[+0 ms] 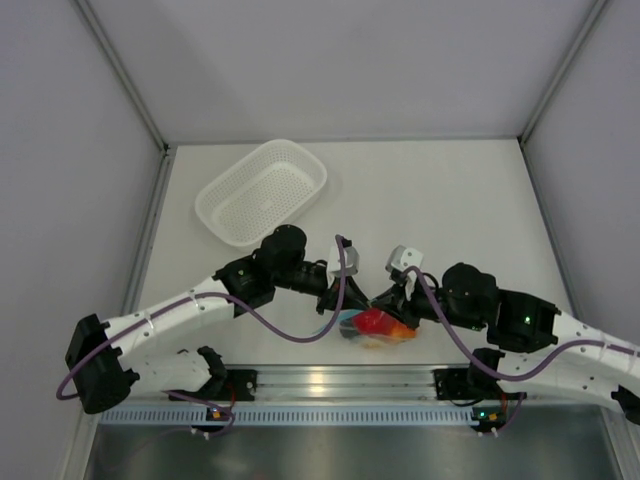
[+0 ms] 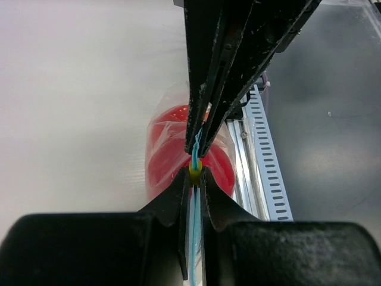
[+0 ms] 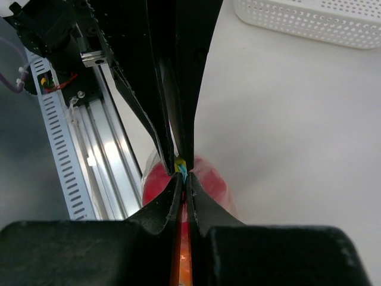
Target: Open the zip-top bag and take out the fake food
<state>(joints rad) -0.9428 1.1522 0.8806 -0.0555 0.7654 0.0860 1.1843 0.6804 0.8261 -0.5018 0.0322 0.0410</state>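
Top view: high over the near edge, looking down on the whole worktop [image 1: 450,200], far off. Left wrist view: very close, sighting along the left hand [image 2: 195,171], rail [image 2: 262,161] at right. Right wrist view: equally close, along the right hand [image 3: 181,177], facing the opposite way, rail at left, basket [image 3: 309,24] top right. All three share the bag [image 1: 375,327].

White perforated basket [image 1: 262,190] sits on the white table [image 1: 450,200].

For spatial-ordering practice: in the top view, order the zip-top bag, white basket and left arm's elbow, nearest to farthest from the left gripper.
1. zip-top bag, pinched in the left gripper.
2. white basket, behind it.
3. left arm's elbow, far left.
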